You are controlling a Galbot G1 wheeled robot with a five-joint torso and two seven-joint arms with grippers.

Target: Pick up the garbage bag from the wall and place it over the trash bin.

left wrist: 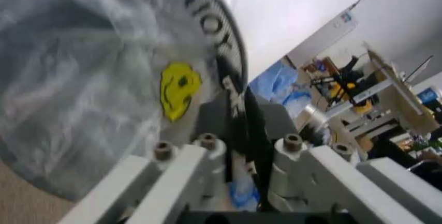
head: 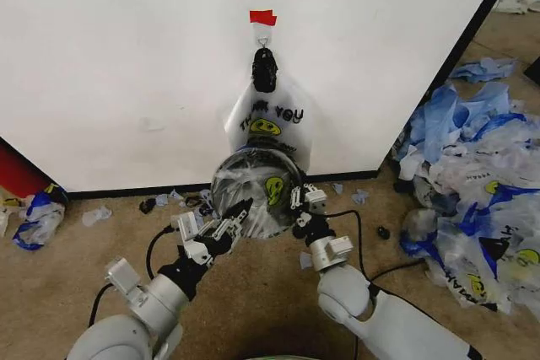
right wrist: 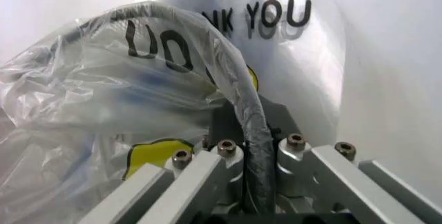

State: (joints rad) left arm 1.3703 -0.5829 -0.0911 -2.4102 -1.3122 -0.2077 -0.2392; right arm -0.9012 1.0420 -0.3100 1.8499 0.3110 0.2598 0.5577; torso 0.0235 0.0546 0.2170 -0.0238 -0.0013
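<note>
Head view has the trash bin held up off the brown carpet just in front of the wall, its round rim facing the camera and already wrapped in the garbage bag, whose yellow smiley sits on the side toward the right arm. The left end effector is closing on the bin's rim on the side away from the heap of bags; the left wrist view shows its fingers around rim and film together. The right end effector grips the opposite edge, and the right wrist view shows its fingers closed over the plastic-covered rim. Directly behind the bin, a flat "THANK YOU" bag hangs from a hook under the red tape patch on the wall. The heap of bags crowds the floor beyond the right arm; bare carpet lies open beyond the left arm, with only a crumpled bag and small scraps along the wall's black base strip.
</note>
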